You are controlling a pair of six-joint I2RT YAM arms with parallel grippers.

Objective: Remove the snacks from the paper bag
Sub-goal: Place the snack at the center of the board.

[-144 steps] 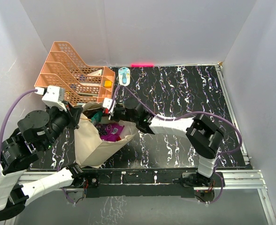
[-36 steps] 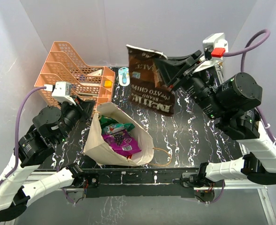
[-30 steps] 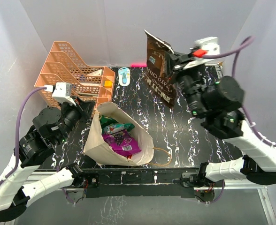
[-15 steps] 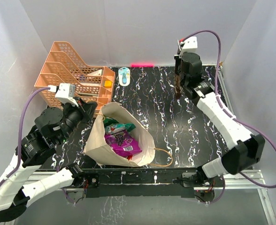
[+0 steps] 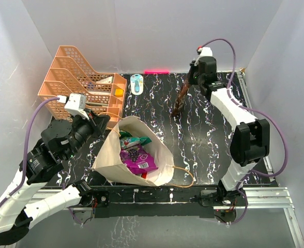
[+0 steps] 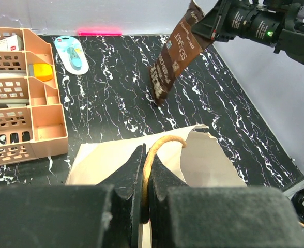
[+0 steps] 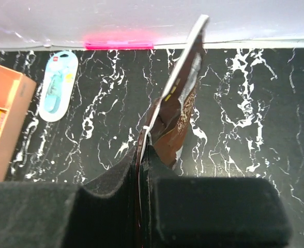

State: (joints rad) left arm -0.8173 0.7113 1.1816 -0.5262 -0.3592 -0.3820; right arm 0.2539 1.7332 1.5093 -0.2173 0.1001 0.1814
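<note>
Your right end effector pinches the top edge of the dark brown chip bag, which hangs tilted over the surface, beyond the paper bag. Your left end effector is clamped on the paper bag's cord handle. A purple pouch lies inside the paper bag.

1. Beneath the right claw, a dark brown foil chip bag blocks the black marbled counter.
2. Either side of it: bare counter.
3. A peach plastic tiered rack crowds the left claw's left.

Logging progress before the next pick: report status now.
Left fingers shut on cord handle of paper bag. Right fingers shut on brown chip bag, low end at table. Purple pouch, green packets inside.
</note>
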